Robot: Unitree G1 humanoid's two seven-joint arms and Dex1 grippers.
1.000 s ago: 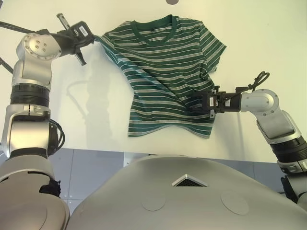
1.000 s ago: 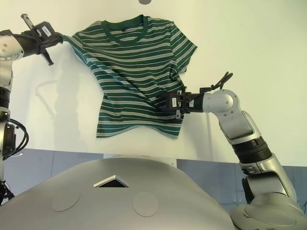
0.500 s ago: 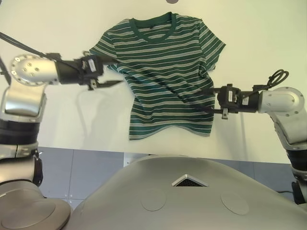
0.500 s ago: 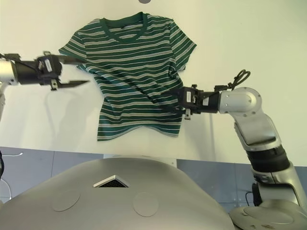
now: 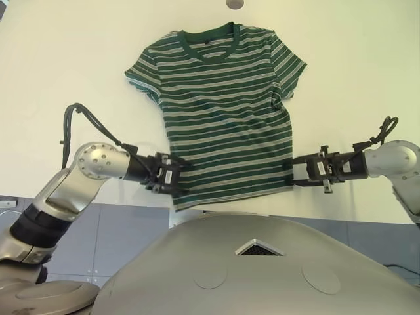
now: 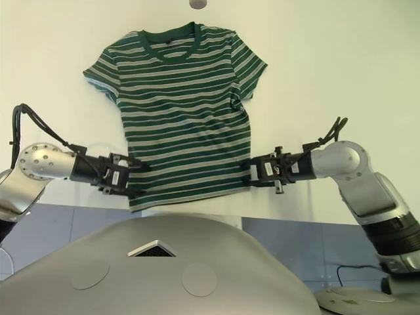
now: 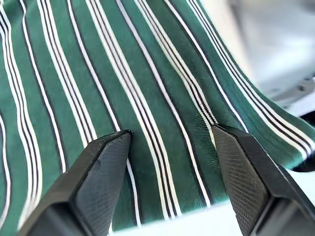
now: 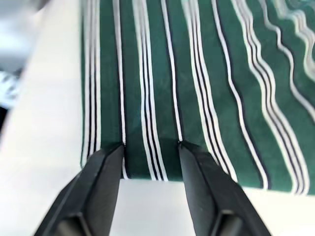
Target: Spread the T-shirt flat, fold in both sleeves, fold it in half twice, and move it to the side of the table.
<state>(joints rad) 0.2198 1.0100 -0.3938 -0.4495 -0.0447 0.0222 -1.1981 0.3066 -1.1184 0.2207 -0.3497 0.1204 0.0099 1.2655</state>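
The green T-shirt [image 5: 220, 105] with white stripes lies spread on the white table [image 5: 72, 59], collar at the far side and hem along the front edge. My left gripper [image 5: 176, 176] sits at the hem's left corner, open, its fingers [image 7: 106, 162] apart over the striped cloth [image 7: 162, 88]. At the hem's right corner my right gripper [image 5: 295, 172] is open too. Its fingertips [image 8: 197, 157] lie over the hem edge of the T-shirt [image 8: 162, 73]. Both sleeves lie out flat to the sides.
The table's front edge [image 5: 98, 205] runs just below both grippers. Bare white tabletop lies to the left and right of the shirt. A small grey round object [image 5: 234, 3] sits at the far edge.
My left gripper has let go of the far left sleeve and come down to the near hem. The right gripper slid outward to the hem's right corner. The shirt's body now lies smoother and straighter.
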